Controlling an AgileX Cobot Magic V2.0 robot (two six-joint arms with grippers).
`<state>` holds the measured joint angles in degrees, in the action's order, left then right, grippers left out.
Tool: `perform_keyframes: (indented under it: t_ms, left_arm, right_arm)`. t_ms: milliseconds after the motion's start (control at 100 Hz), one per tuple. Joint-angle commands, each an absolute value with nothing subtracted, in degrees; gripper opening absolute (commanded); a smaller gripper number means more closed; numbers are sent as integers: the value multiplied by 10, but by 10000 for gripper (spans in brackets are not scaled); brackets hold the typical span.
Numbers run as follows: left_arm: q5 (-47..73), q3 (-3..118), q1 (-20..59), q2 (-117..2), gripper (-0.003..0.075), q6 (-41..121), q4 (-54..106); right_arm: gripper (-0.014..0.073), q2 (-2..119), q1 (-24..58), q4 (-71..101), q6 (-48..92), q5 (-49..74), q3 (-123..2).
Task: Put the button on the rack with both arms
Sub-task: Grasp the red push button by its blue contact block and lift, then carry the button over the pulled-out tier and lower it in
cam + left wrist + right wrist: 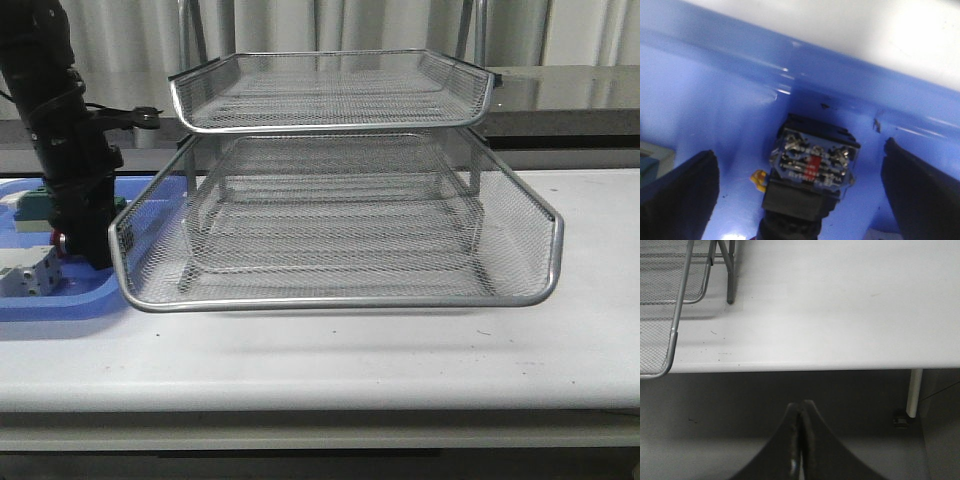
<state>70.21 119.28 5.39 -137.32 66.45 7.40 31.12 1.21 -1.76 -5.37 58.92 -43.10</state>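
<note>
Left hand (800,195) spread around button (812,167)

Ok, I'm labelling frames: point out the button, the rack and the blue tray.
button (812,167), left wrist view, on its rear terminal block.
rack (340,300), front view, on the lower tray's front rim.
blue tray (60,303), front view, on its front rim.

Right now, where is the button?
The button lies in the blue tray at the table's left end, between the open left gripper's fingers in the left wrist view, left of the rack.
</note>
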Motion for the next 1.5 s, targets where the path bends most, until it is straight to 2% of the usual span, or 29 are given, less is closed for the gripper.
perform_keyframes:
  t_ms: [0, 230, 280, 350, 480, 570, 730, 850, 1090, 1490]
  left_arm:
    - [715, 1206, 56, -1336, 578, 663, 87]
    - [715, 1206, 56, -1336, 561, 663, 87]
    - [715, 1206, 56, -1336, 536, 663, 87]
    - [717, 1206, 56, -1336, 461, 663, 87]
    - [723, 1206, 56, -1336, 254, 663, 87]
    - [730, 1206, 56, -1336, 155, 663, 87]
    - [732, 1208, 56, -1336, 54, 663, 87]
    - [732, 1219, 56, -1335, 29, 655, 82]
    - [732, 1261, 56, -1321, 28, 610, 77]
    - [732, 1265, 55, -1218, 28, 578, 37]
  right_arm:
    - [-69, 312, 9, -26, -51, 560, -450]
    - [-69, 312, 9, -26, -51, 560, -450]
    - [-69, 312, 9, -26, -51, 560, -450]
    - [-69, 312, 9, -26, -51, 560, -450]
    - [-69, 312, 9, -26, -51, 560, -450]
    - [-69, 312, 9, -26, -51, 560, -450]
    - [-69, 312, 9, -26, -51, 560, -450]
    - [-69, 312, 9, -26, -51, 560, -450]
    - [-69, 312, 9, -26, -51, 560, -450]
    - [-69, 312, 9, -26, -51, 560, -450]
